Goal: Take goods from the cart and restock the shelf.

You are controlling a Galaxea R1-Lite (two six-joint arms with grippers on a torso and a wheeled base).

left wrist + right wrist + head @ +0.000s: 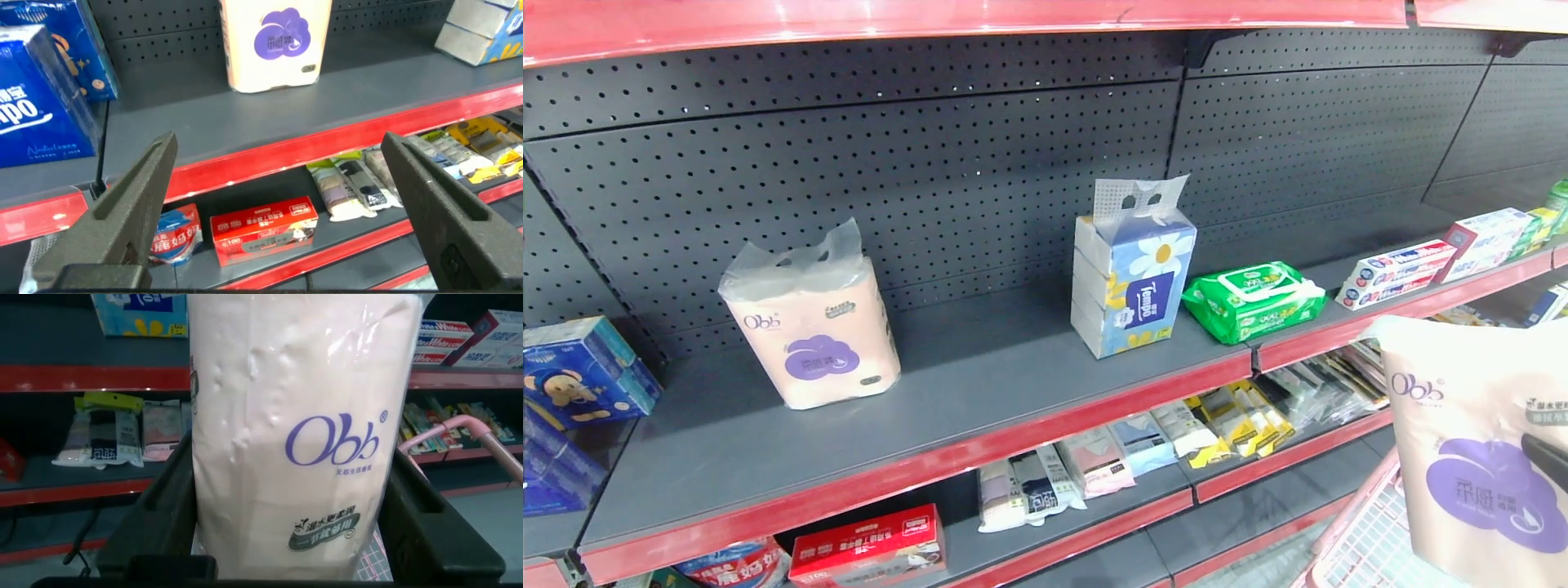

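Over the pink wire cart [1352,523], right gripper [292,461] clamps peach plastic-wrapped tissue-roll pack [1474,457]; left gripper [278,147] wide open, empty; advise: carry upright, set beside matching pack [813,327] on grey shelf [980,367].

The shelf [980,384] is showing grey with a red edge — its back panel [931,180] black, dotted with holes. The nearer paper pack [1470,408] is showing peach with a purple cloud.

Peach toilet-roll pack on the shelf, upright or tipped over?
Upright: the peach plastic-wrapped toilet-roll pack stands on its base on the grey shelf, handle flap on top.
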